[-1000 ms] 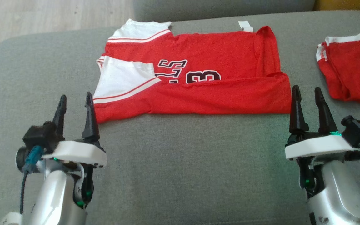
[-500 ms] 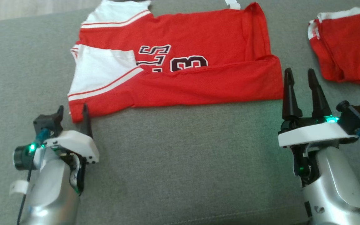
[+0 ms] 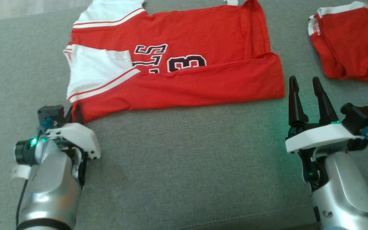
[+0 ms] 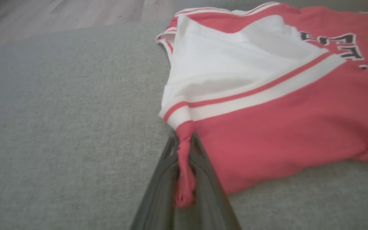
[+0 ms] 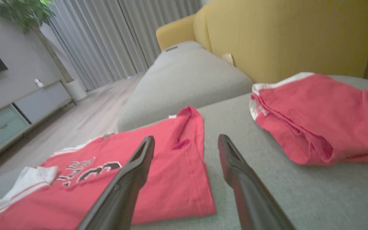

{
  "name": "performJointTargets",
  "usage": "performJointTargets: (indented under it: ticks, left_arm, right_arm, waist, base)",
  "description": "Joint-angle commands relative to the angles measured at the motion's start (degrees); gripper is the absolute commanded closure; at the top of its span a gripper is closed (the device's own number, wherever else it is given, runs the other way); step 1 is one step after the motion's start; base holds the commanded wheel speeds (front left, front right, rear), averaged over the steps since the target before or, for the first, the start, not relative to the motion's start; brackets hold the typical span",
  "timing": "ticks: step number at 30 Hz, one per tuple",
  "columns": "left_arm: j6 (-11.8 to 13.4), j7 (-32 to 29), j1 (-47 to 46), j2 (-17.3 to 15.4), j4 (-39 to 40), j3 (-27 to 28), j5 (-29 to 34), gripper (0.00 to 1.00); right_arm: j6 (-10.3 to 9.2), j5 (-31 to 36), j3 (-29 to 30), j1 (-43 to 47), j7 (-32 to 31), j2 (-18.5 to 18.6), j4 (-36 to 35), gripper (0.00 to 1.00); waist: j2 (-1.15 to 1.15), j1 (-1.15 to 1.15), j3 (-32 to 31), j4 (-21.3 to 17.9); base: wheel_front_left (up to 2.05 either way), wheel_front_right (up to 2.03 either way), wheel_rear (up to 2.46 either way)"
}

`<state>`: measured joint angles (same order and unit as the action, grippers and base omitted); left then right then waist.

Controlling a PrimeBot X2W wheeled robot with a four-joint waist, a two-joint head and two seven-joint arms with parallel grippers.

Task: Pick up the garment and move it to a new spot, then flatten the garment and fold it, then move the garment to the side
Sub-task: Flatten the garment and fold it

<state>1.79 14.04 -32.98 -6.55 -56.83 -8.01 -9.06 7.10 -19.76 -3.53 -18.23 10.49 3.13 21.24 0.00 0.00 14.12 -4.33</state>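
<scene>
Garment [image 3: 184, 83], a red jersey with white red-striped sleeves and black-and-white lettering, lies spread on the grey cushion [image 3: 184, 166], centre-left in the head view, with its sleeves toward the robot's left. The near long edge is folded up over the body and covers the lower part of the print. The right end shows a fold line too. Left gripper [image 4: 184, 142] is down at the near left corner, fingers pressed together with a bunched twist of the red hem corner pinched between them. In the left wrist view the cloth runs down the slot between the two fingers. The rest of the jersey is flat on the cushion; cannot tell if the pinched corner is raised off it. Right gripper [image 3: 304, 81] has its fingers apart with nothing between them, tips just beside the garment's near right corner and, by the head view, not touching it. Cannot tell whether the tips rest on the cushion. Second red piece [image 3: 347, 48], white-trimmed and bunched, sits on the same cushion to the right, apart from the garment. The right wrist view has a yellow sofa back [image 5: 283, 32] behind that piece, plus wood floor [image 5: 85, 118], curtains [image 5: 113, 35] and a potted plant [image 5: 27, 12] further off.
</scene>
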Motion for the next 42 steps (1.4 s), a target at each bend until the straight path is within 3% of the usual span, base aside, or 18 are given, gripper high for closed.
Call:
performJointTargets:
  ticks: [1, 7, 14, 23, 24, 25, 34, 42]
  left_arm:
    - [0.0, 0.3, -1.2, -1.6, 0.8, 1.4, 0.6, 1.0]
    - [0.1, 0.9, -0.4, -0.2, 11.5, 0.9, 1.2, 1.0]
    - [-1.1, 0.9, 3.6, 1.0, 22.0, -1.0, 2.8, 1.0]
    - [-1.1, 1.0, 5.6, 1.3, 25.1, -1.2, 3.2, 1.0]
    - [-1.1, 1.0, 5.9, 1.3, 25.1, -1.1, 3.2, 1.0]
    - [-1.0, 1.0, 6.2, 1.3, 25.0, -1.0, 3.2, 1.0]
    - [-1.5, 1.0, 9.4, 0.4, 22.6, -0.5, 2.9, 1.0]
    - [-1.9, 1.0, 12.9, 0.2, 22.0, -0.2, 2.4, 1.0]
  right_arm:
    - [0.39, 0.7, -1.0, -1.8, -0.4, -0.2, -1.2, 0.0]
    - [0.39, 4.5, 3.6, -5.1, -5.8, -0.2, 7.1, 0.0]
    - [0.39, 4.0, 8.1, -10.8, -8.7, -0.2, 19.8, 0.0]
    - [0.39, 1.8, 3.7, -16.7, -9.5, -0.2, 32.7, 0.0]
    - [0.39, 1.7, 2.8, -17.1, -9.4, -0.2, 33.7, 0.54]
    - [0.39, 1.9, 1.9, -17.4, -8.9, -0.2, 34.5, 1.0]
    - [0.39, 8.8, 3.1, -19.3, -1.7, -0.2, 38.6, 1.0]
    - [0.39, 12.0, 5.5, -16.8, -1.5, -0.2, 38.1, 1.0]
  waist:
    - [0.0, 0.0, -0.1, 0.4]
    - [0.0, 0.0, -0.2, 3.4]
    - [0.0, 0.0, -0.3, 6.4]
    - [0.0, 0.0, -0.4, 7.3]
    - [0.0, 0.0, -0.5, 7.2]
    - [0.0, 0.0, -0.7, 7.2]
    - [0.0, 0.0, -4.2, 5.9]
    - [0.0, 0.0, -8.3, 5.7]
  base:
    - [0.0, 0.0, 0.0]
    - [0.0, 0.0, 0.0]
    - [0.0, 0.0, 0.0]
    - [0.0, 0.0, 0.0]
    - [0.0, 0.0, 0.0]
    - [0.0, 0.0, 0.0]
    - [0.0, 0.0, 0.0]
    - [0.0, 0.0, 0.0]
